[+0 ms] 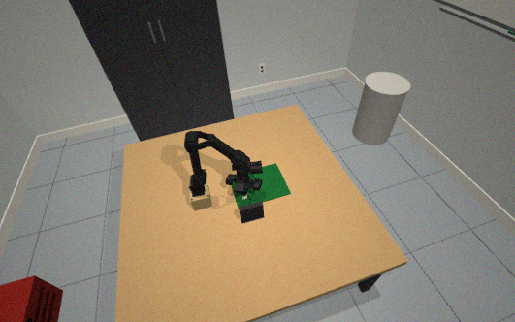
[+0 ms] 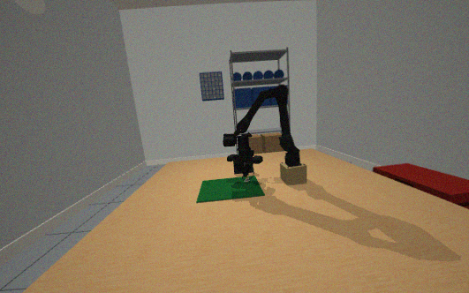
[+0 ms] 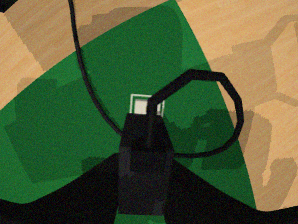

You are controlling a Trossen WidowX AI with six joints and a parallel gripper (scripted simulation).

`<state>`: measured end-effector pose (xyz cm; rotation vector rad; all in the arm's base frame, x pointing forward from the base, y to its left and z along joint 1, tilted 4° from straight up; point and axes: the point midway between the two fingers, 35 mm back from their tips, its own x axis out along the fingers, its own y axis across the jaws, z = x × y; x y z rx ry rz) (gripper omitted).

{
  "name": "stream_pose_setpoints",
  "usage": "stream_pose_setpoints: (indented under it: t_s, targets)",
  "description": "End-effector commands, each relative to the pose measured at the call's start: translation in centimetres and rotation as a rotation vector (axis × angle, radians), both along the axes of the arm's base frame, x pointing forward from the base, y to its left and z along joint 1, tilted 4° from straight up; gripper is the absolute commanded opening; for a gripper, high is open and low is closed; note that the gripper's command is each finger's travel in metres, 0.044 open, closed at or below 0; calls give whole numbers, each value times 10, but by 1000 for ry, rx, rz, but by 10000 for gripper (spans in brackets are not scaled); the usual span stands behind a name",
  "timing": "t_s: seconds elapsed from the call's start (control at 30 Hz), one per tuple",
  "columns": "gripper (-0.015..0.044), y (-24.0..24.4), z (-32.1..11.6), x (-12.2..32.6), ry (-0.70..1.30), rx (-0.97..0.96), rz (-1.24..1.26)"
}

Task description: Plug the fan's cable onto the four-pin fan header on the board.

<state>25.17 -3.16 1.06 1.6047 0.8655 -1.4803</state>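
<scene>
Wrist view: my fingers [image 1: 244, 195] [image 2: 246, 177] are closed on the cable's plug [image 3: 142, 105], which I see only in part, right at a white-outlined square on the green board [image 1: 276, 183] [image 2: 215, 191]. I can't tell how far down it sits. The black cable [image 3: 242, 112] loops out over one edge of the board, which lies on the wooden counter [image 1: 175, 252] [image 2: 172, 247].

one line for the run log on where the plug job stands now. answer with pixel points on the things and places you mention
gripper [image 1: 244, 194] [image 2: 245, 176] [image 3: 141, 163]: shut on plug | position: over white header outline [image 3: 132, 104] on green board [image 1: 273, 184] [image 2: 216, 191] [image 3: 55, 115] | seating: unclear | release: pending
</scene>
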Motion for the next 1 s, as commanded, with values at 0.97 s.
stream_pose_setpoints:
  t_s: [0.97]
  targets:
    - [0, 0, -5, -4, 5, 3, -6]
